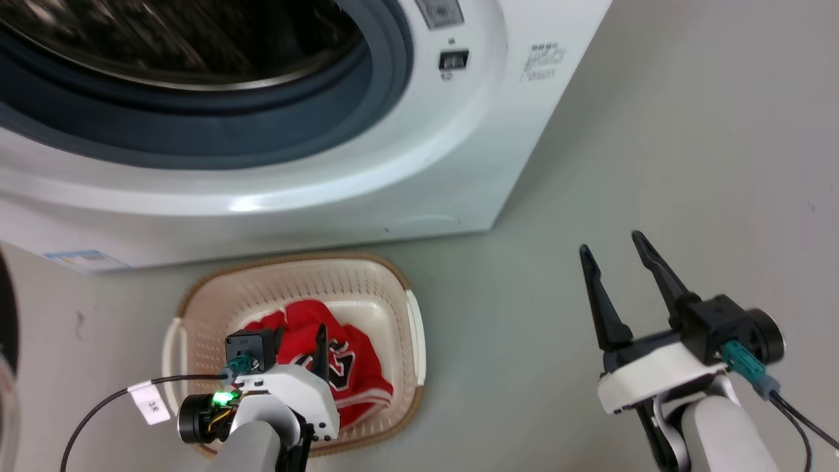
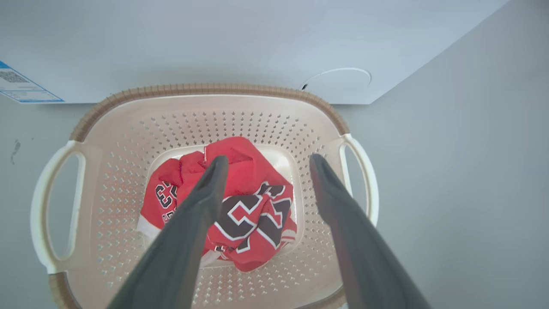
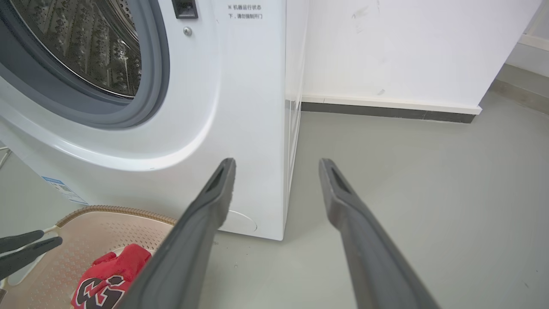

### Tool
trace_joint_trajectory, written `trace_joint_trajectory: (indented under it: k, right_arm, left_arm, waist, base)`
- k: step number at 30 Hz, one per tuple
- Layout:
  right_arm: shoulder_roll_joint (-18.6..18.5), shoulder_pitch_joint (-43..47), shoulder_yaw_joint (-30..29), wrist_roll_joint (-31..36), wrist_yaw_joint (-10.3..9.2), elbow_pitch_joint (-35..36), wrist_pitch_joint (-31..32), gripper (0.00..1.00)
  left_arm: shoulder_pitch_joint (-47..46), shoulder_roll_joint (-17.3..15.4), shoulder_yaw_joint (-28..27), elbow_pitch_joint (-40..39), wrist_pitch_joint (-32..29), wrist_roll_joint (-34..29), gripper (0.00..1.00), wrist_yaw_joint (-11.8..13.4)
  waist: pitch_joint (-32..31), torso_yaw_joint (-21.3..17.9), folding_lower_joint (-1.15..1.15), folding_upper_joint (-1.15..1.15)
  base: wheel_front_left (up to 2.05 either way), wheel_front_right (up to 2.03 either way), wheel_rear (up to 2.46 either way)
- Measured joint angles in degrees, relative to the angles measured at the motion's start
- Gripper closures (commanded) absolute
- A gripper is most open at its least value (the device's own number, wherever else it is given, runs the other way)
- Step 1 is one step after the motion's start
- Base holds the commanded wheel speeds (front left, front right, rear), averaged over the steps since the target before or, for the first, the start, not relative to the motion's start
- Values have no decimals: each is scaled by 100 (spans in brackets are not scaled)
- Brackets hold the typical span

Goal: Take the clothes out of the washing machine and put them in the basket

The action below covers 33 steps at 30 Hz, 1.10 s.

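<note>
Clothes [image 2: 244, 201] sit in basket [image 2: 206, 92]; left gripper [image 2: 269, 159] released above them, right gripper [image 1: 611, 242] released over floor [image 1: 688, 164].

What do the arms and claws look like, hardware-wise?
The left claw and right claw match: long dark tapered fingers, white housing, pale grey forearm, teal connector, black cable. Left adds a green LED and white cable tag.

The left end effector [image 2: 269, 159] angles downward, its jaws spread apart, gripping nothing. The right end effector [image 1: 611, 242] is held out to the side, jaws parted and empty.
</note>
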State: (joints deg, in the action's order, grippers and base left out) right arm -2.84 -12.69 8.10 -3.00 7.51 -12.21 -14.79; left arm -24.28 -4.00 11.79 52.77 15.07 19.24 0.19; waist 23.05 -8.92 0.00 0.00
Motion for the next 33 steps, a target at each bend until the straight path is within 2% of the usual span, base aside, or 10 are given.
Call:
trace_joint_trajectory:
  k: [9, 19, 25, 33]
  right_arm:
    - [-1, 412, -460, 151, 0, 145, 29, 0]
    - [-2, 712, -793, 263, 0, 461, 146, 0]
    - [-3, 900, -889, 302, 0, 592, 232, 0]
    - [-3, 1222, -857, 271, 0, 757, 403, 0]
  left_arm:
    - [742, 76, -468, -1694, 1, -479, 0, 4]
    - [1082, 102, -737, -3507, 1, -1023, 0, 60]
    - [1447, 93, -798, -4157, 1, -1271, 0, 84]
    - [1963, 76, -777, -4431, 1, -1345, 0, 75]
  waist:
    - [-1045, 331, -1, 0]
    - [-1494, 664, -2, 0]
    - [-1776, 741, -1, 0]
    - [-2155, 781, -1, 0]
  base:
    - [0, 0, 0]
    - [0, 0, 0]
    - [0, 0, 0]
    - [0, 0, 0]
